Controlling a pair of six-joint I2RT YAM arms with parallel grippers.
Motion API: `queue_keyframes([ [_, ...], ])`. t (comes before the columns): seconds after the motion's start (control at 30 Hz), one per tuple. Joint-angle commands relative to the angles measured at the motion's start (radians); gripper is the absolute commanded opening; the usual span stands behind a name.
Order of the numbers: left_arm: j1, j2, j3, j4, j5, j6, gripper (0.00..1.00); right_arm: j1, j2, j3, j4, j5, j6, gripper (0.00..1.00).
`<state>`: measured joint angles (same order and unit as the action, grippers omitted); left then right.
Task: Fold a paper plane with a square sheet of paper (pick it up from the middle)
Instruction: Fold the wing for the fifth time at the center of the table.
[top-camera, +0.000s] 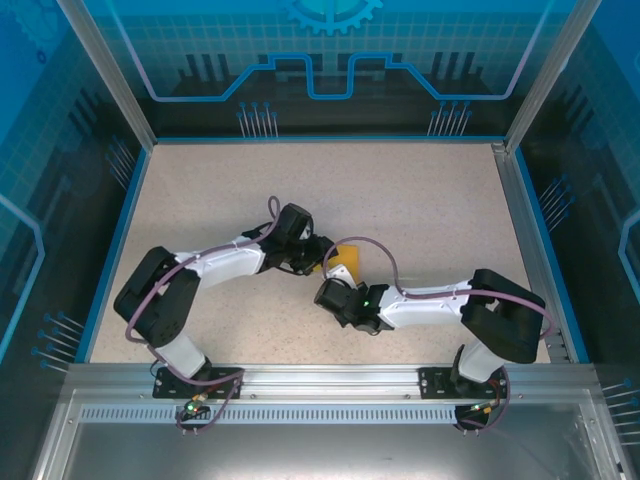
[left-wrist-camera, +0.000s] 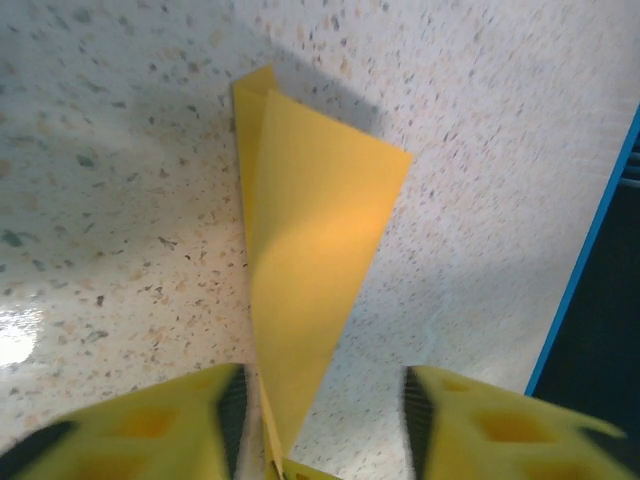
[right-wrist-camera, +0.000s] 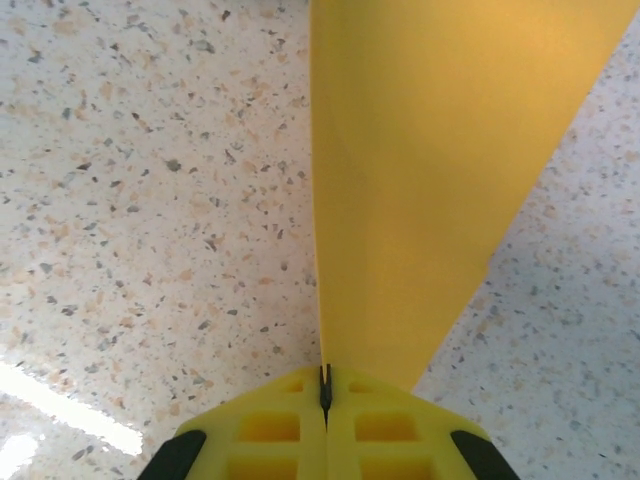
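Observation:
The square sheet of paper is orange-yellow and folded into a narrow pointed wedge with a centre crease. It is broad face up at the middle of the speckled table. My right gripper is shut on its near end, and the paper fans up and away from the closed jaws. My left gripper is open around the paper's narrow tip. The paper runs close to the left finger and stands apart from the right finger. In the top view the two grippers, left and right, meet at the paper.
The speckled table is ringed by a blue rim and metal posts with blue panels behind. Both arms bend inward from their bases at the near edge, with cables looping over them.

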<state>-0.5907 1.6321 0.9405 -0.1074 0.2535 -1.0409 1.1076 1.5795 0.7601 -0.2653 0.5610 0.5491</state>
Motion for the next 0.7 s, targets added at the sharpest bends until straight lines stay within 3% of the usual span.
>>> queue_keyframes([
  [0.0, 0.015, -0.095, -0.036, -0.056, -0.100, 0.004, 0.57, -0.042, -0.064, -0.055, 0.125, -0.140, -0.044, 0.00],
  [0.27, 0.017, -0.208, -0.088, -0.068, -0.189, 0.001, 0.62, -0.199, -0.142, -0.208, 0.367, -0.481, -0.034, 0.00],
  [0.43, 0.017, -0.203, -0.096, -0.051, -0.171, 0.000, 0.62, -0.257, -0.153, -0.275, 0.474, -0.580, 0.021, 0.00],
  [0.67, 0.013, -0.164, -0.106, 0.023, -0.099, 0.009, 0.60, -0.406, -0.148, -0.336, 0.615, -0.862, 0.101, 0.01],
])
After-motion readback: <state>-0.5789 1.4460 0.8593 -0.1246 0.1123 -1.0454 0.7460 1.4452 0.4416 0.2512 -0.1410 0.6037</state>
